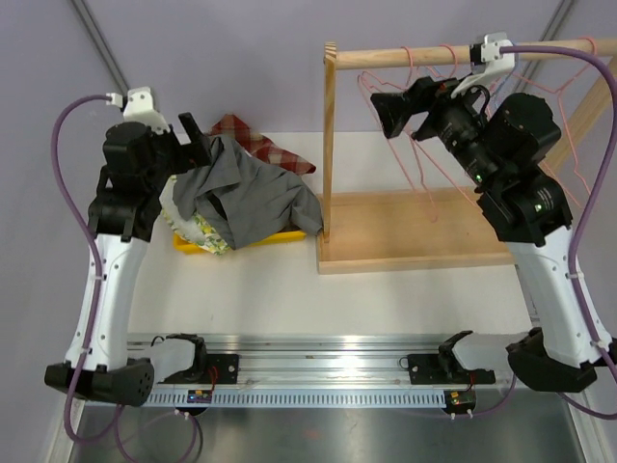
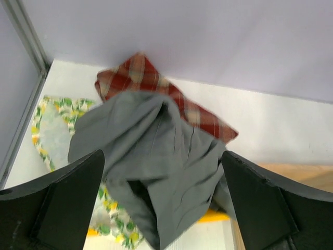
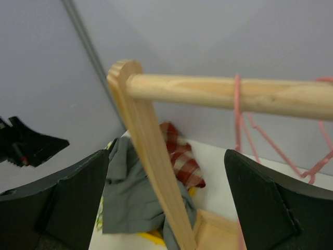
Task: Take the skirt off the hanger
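Note:
The grey skirt (image 1: 253,198) lies crumpled on a pile of clothes at the back left, off any hanger; it also shows in the left wrist view (image 2: 156,151) and the right wrist view (image 3: 130,203). My left gripper (image 1: 198,145) hovers high above it, jaws wide open (image 2: 162,156), and grips nothing. Bare pink wire hangers (image 1: 424,154) hang from the wooden rod (image 1: 415,58); one hook shows in the right wrist view (image 3: 238,104). My right gripper (image 1: 386,111) is open and empty beside the rack's upright post (image 3: 166,156).
A red plaid cloth (image 1: 265,143) and a floral cloth (image 1: 201,231) lie with the skirt in a yellow bin (image 1: 284,237). The wooden rack has an upright post (image 1: 330,145) and a flat base (image 1: 415,241). A metal rail (image 1: 318,371) runs along the near edge.

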Robot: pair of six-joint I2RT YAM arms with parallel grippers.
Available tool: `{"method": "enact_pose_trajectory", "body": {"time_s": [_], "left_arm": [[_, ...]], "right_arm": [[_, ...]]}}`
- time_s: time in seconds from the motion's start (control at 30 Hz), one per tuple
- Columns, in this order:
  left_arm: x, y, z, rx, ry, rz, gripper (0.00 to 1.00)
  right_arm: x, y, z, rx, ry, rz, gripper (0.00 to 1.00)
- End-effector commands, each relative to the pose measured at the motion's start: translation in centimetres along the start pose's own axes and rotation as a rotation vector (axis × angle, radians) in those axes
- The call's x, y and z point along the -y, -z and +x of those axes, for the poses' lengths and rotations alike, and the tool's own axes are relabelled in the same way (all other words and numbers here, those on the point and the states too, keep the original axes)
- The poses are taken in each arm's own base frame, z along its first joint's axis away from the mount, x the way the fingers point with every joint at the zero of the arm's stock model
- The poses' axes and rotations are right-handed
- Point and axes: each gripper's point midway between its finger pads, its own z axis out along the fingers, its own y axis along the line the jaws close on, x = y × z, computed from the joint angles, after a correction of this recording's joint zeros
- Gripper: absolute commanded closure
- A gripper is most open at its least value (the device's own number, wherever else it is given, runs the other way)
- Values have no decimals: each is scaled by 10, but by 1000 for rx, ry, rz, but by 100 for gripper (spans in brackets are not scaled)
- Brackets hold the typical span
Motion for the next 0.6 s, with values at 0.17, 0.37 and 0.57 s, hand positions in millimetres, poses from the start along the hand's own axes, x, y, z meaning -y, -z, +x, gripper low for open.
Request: {"method": "enact_pose_trajectory", "body": {"time_s": [0.17,0.37,0.57], "left_arm": [[-45,52,95,-60,-31,-113,1],[-84,72,132,-100,23,-309,1],[-71,85,140,0,-42,-165,1]], "right_arm": [[-26,72,65,-152,-84,-199,1],[-17,100,124,-281,-163,-175,1],[-10,122,156,-308,-215,-156,0]]}}
